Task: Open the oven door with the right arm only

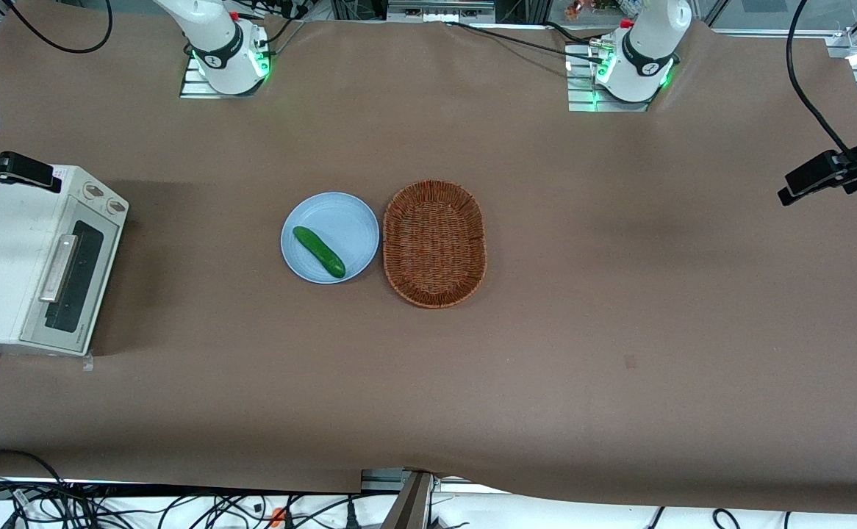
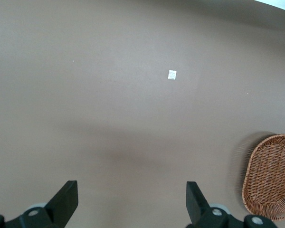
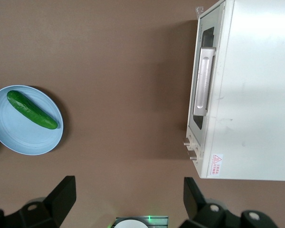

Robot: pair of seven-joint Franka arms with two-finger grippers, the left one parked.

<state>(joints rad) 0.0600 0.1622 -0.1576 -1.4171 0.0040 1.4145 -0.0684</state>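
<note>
The right arm's black two-finger gripper (image 3: 128, 197) hangs high over the table, fingers (image 3: 61, 197) spread wide apart, grasping nothing. Under it lies plain brown tabletop (image 1: 619, 308), a wide bare stretch between the oven and the plate, with room to come down.

The white boxy toaster oven (image 1: 2, 250) sits at the working arm's end of the table, hard by the table edge. Its silver-grey metal-framed oven door (image 3: 203, 80) with dark glass is shut flush, the silver bar handle (image 3: 204, 81) running along it, smooth and straight. Two small knobs (image 3: 186, 147) sit beside the door.

Mid-table, a round pale-blue plate (image 1: 311, 220) carries a glossy green cucumber (image 1: 319, 251). Just beside it lies an oval brown wicker basket (image 1: 434, 243) of coarse weave. The right arm (image 1: 215, 37), white and smooth, rises from its base farther back.
</note>
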